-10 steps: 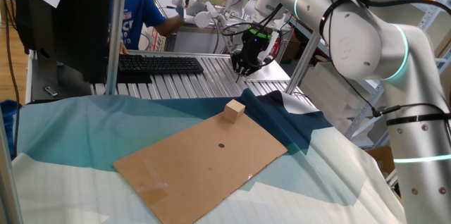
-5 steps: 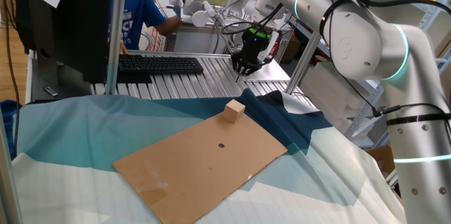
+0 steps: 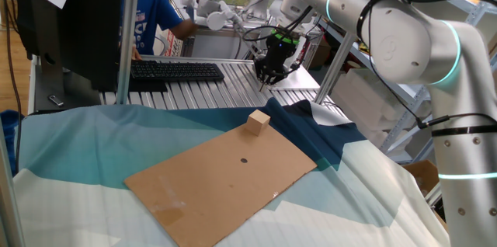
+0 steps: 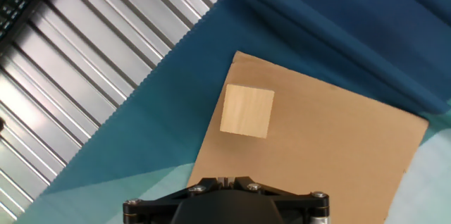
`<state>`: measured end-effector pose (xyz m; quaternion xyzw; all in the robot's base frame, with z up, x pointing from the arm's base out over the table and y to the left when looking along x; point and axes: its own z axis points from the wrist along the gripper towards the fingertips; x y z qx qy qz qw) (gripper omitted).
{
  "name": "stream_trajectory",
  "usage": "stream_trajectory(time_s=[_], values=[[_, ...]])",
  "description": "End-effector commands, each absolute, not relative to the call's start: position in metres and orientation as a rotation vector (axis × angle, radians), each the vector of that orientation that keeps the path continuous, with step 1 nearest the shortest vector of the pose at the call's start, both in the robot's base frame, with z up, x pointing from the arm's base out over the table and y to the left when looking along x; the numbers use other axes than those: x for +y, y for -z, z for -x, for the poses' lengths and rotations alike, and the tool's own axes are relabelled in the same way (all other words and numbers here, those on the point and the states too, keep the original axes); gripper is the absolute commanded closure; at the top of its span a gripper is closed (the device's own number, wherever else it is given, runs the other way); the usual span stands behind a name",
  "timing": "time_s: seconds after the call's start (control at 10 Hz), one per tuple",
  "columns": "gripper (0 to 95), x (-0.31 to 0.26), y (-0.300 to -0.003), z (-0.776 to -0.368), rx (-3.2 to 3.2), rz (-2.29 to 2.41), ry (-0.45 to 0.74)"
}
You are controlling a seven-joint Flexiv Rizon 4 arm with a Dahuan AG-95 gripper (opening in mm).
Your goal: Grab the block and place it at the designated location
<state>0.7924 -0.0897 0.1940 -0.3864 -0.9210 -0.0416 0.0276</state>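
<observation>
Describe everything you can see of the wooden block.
The block is a small, pale, plain wooden cube with clean edges. It sits flat at the far corner of the brown cardboard sheet, which lies on blue cloth. Nothing else touches it; the pincer hangs above and beyond it, well apart.

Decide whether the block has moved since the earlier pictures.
No. The block sits at the same far corner of the cardboard as before.
</observation>
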Motion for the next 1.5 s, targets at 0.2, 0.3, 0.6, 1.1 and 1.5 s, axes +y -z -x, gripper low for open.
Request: stream_trajectory(time_s=[0.2, 0.3, 0.6, 1.1, 1.5], values=[[95.0, -0.0900, -0.1946, -0.7949, -2.826, 1.225, 0.134], [95.0, -0.0900, -0.1946, -0.7949, -2.825, 1.228, 0.135], [95.0, -0.0900, -0.1946, -0.7949, -2.826, 1.261, 0.146], [95.0, -0.0900, -0.1946, -0.7949, -2.877, 1.256, 0.195], [95.0, -0.0900, -0.1947, -0.7949, -2.876, 1.261, 0.194]])
